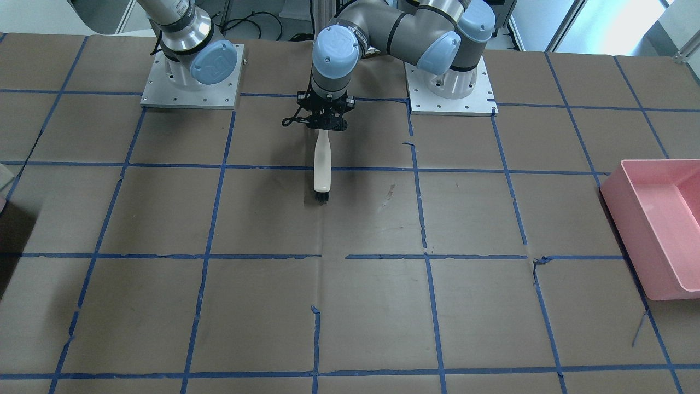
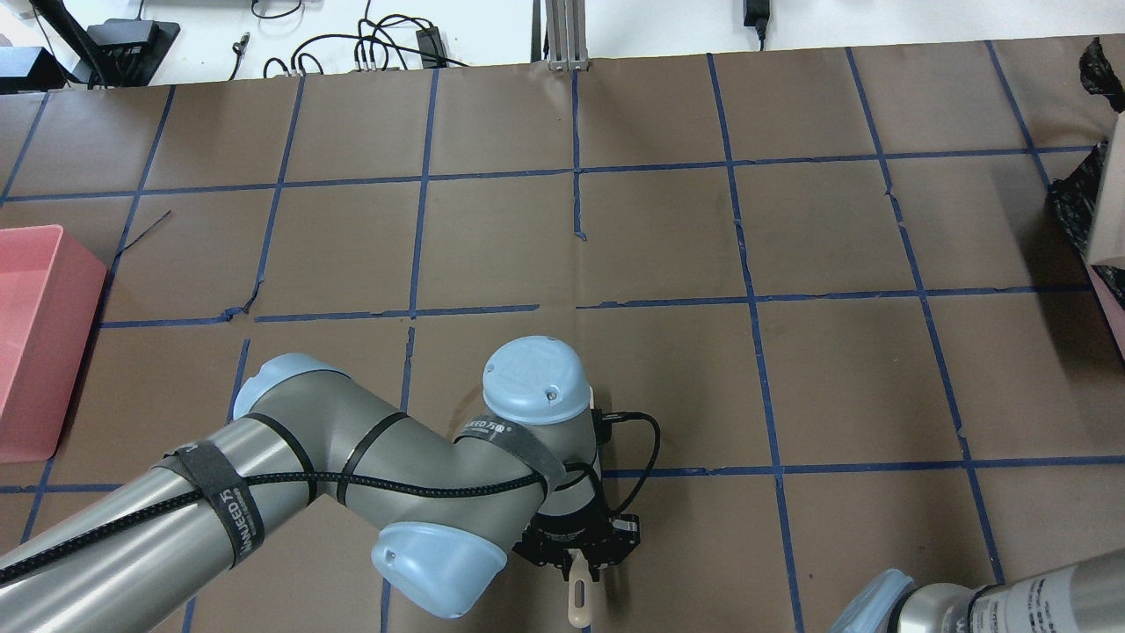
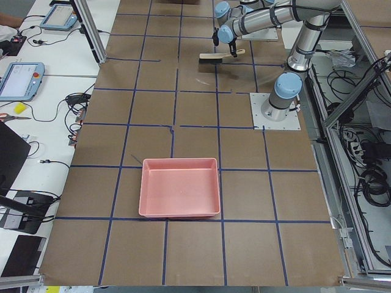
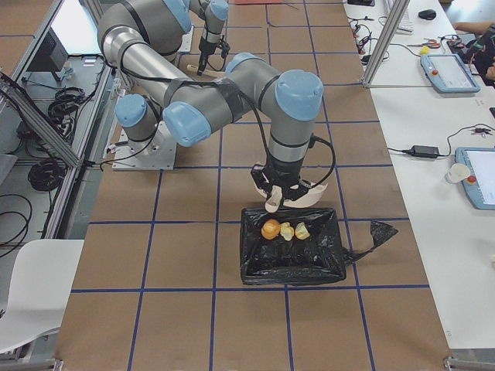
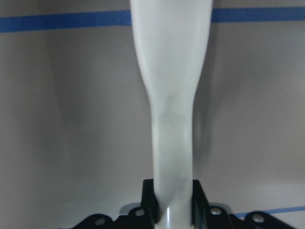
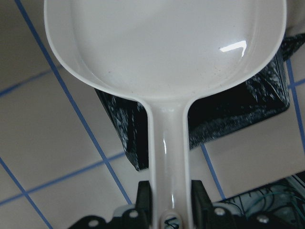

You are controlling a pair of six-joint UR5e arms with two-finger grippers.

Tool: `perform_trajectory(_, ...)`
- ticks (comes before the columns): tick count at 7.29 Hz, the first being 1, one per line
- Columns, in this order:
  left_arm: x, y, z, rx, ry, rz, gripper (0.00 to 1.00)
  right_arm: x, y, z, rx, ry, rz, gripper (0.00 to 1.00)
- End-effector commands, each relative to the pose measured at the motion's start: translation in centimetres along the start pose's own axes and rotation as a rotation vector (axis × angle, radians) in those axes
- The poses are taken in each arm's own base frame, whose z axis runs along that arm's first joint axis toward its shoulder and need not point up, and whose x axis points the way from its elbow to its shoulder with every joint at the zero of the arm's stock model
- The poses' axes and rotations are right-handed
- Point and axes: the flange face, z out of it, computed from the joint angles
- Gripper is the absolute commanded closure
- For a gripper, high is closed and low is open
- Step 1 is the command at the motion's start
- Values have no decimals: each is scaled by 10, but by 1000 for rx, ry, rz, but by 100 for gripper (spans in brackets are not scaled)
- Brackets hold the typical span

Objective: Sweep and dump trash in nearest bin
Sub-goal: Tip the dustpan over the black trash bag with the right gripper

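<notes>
Trash [image 4: 286,230] lies on the black bag [image 4: 292,259] that lines a bin at the table's [image 1: 262,219] end on the robot's right. It is three scraps in a short row. The row runs from the robot's side towards the operators' side. The orange-tan lump [image 4: 271,229] is at the robot-side end, and the two pale yellow chunks [image 4: 294,230] are touching or nearly so beside it.

A white dustpan [image 6: 167,52] hangs tilted just above the bag's edge next to the scraps. In the right wrist view its pan hides them, with only crinkled black plastic showing beneath. The right gripper [image 6: 169,191] has its fingers clamped on the dustpan's narrow handle.

Well apart, in front of the robot's base, the left gripper [image 1: 324,121] is closed tight on the white handle of a brush [image 1: 322,164]. The brush's long axis points away from the base, and its black bristles at the far end are turned down to the brown paper.

A pink bin [image 1: 656,230] sits at the table's opposite end, on the robot's left.

Black straps [image 2: 224,505] on the left arm carry white lettering, too small to read with certainty.
</notes>
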Motion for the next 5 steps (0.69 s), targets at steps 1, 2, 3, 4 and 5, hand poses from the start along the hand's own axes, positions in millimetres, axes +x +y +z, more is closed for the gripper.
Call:
perform_trajectory(1,2,3,5,-12,-11,0,98,-51,-40,42,109,16,161,100)
perform_trajectory(2,2,1,8,-18,-13,0,98,-51,-67,74,160,40,189,100)
perform_trajectory(3,2,0,11,-26,-16,-2,98,-56,-109,91,163,28,242,100)
perform_trajectory(4,2,0,11,-27,-16,-2,98,-60,-148,91,162,38,282,100)
perform_trajectory(5,2,0,11,-27,-16,-1,94,-66,-182,95,163,20,340,100)
